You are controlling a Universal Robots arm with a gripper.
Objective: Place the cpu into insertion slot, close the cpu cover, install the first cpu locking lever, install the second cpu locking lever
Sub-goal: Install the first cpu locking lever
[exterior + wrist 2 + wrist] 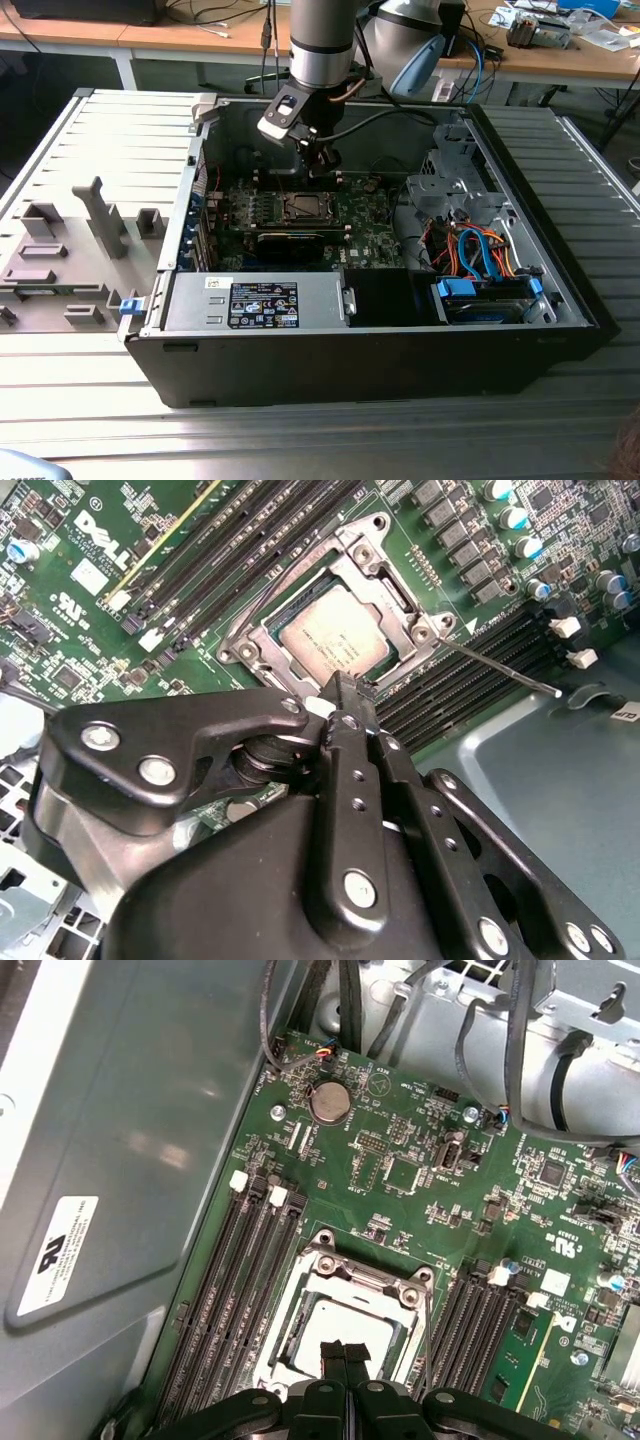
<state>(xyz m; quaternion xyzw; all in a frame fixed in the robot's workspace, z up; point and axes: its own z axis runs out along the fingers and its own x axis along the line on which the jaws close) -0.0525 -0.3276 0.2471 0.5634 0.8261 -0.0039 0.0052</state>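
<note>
Overall, housing: open computer case (pixel 330 365) on a slatted metal table (pixel 300 440), interior exposed to the exterior view.
arm (pixel 322 40): reaching down into the case, over the green circuit board (pixel 330 1175).
gripper (pixel 345 1352): poised at the socket's edge, fingers pressed together with nothing visible between them; touching the metal frame or just above it, impossible to tell from either wrist view.
memory slots (pixel 235 1290): long dark rows flanking the socket on both sides.
insertion slot (pixel 325 1245): metal-rimmed square on the board, directly under the fingertips.
cpu cover (pixel 370 1282): lying flat over the slot, framing the chip.
cpu (pixel 335 640): seated in the slot, pale face showing through the cover's opening.
locking lever (pixel 500 668): thin rod angling away from the socket's corner, free end out beyond the memory slots; apparently unlatched.
step in hand: probably the first locking lever, with chip placement and cover closing seemingly done.
demand of the move: likely a narrow closed tip set squarely on the slim rod, steady downward pressure plus a sideways tuck under its catch, and care against slipping onto the chip or board.
</note>
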